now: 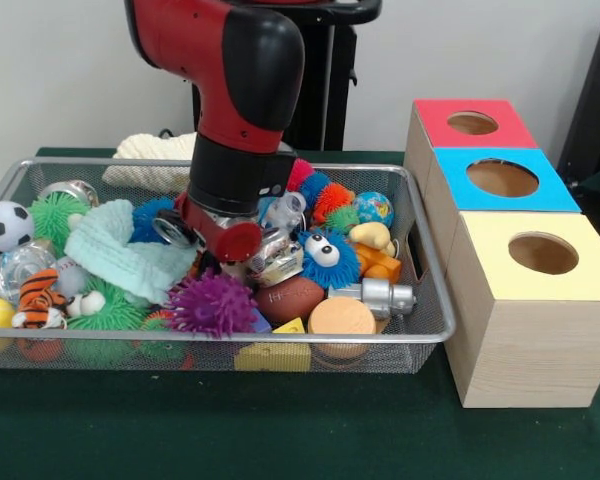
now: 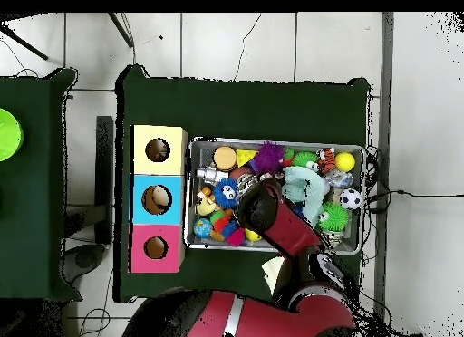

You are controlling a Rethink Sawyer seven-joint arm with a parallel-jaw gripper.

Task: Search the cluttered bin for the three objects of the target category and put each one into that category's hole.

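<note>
The wire mesh bin (image 1: 230,340) is full of toys and also shows in the overhead view (image 2: 276,140). The red and black arm comes down into the bin's middle. My gripper (image 1: 230,262) is sunk among the toys, behind a purple spiky ball (image 1: 212,305) and left of a blue furry toy with big eyes (image 1: 325,258). The clutter hides how it stands. In the overhead view the arm (image 2: 263,211) covers it. No knotted rope toy shows in either view. The round hole (image 1: 543,253) in the pale yellow box top lies right of the bin and also shows overhead (image 2: 158,150).
A blue-topped box (image 1: 502,178) and a red-topped box (image 1: 472,123) stand behind the yellow one. In the bin lie a striped tiger plush (image 1: 40,298), a soccer ball (image 1: 5,225), a mint knitted cloth (image 1: 125,255), a brown football (image 1: 290,298) and an orange disc (image 1: 341,317).
</note>
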